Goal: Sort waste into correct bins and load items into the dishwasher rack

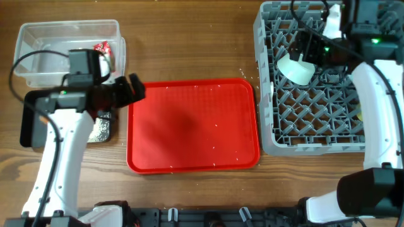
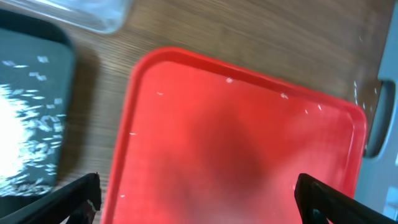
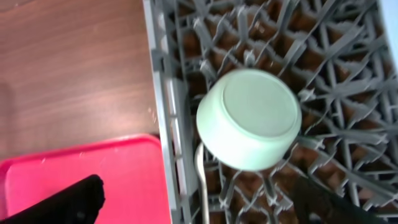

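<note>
The pale whitish-green bowl (image 1: 295, 68) lies upside down in the grey dishwasher rack (image 1: 312, 120), and shows in the right wrist view (image 3: 252, 118) with a white spoon handle (image 3: 200, 180) beside it. My right gripper (image 1: 307, 49) (image 3: 202, 205) is open and empty above the bowl. My left gripper (image 1: 136, 88) (image 2: 199, 202) is open and empty over the left edge of the red tray (image 1: 192, 123). The clear tub (image 1: 69, 41) holds the red wrapper (image 1: 101, 47). The black tray (image 2: 31, 112) holds white rice grains (image 2: 25, 137). The other waste and dishes are mostly not visible.
The red tray (image 2: 249, 143) lies between the bins and the rack, with a few white rice specks on it. The black tray (image 1: 35, 129) is mostly under my left arm. The rack's edge (image 2: 379, 118) is just right of the red tray.
</note>
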Motion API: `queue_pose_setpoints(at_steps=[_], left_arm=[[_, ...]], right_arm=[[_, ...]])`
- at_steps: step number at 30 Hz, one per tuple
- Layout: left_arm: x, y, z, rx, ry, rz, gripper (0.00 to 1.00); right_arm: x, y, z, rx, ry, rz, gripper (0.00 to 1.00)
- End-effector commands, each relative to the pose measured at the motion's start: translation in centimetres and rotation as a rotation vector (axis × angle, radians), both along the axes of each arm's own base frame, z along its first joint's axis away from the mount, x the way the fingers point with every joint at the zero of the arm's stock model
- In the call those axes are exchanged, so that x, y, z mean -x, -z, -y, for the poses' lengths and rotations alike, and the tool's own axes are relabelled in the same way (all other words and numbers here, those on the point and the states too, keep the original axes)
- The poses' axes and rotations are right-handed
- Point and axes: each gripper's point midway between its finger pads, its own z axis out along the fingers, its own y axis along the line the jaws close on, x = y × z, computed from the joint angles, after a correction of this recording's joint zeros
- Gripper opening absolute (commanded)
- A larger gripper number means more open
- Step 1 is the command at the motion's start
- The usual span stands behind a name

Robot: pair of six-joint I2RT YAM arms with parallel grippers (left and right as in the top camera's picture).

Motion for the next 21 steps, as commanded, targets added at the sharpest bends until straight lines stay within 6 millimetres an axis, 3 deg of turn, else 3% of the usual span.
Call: queue_pose_setpoints(at_steps=[1, 5, 12, 16, 17, 21], left_arm=[[0.7, 2.3, 1.6, -0.041, 0.064, -0.087, 1.00], [3.6, 4.0, 0.4, -0.097, 0.045, -0.238, 1.00], [8.0, 4.1, -0.5, -0.104, 0.052, -0.392, 1.00], [8.1, 2.2, 0.2, -0.113, 0.092, -0.262, 1.00], [7.8, 0.7, 0.6, -0.114, 0.101, -0.136, 1.00], [8.2, -2.5, 0.4, -0.141, 0.086, 0.149, 1.00]], right_arm=[[1.7, -0.2, -1.1, -0.046, -0.117, -0.019, 1.00], [4.2, 1.2, -0.1, -0.011, -0.087, -0.141, 1.00], [7.1, 1.2, 0.1, 0.016, -0.093, -0.200, 1.00], [8.3, 0.0, 0.0, 0.023, -0.067, -0.071, 1.00], [9.1, -0.5, -0.1, 0.033, -0.066, 0.015, 1.00], [11.5, -1.3, -0.3, 0.061, -0.067, 0.214, 1.00]])
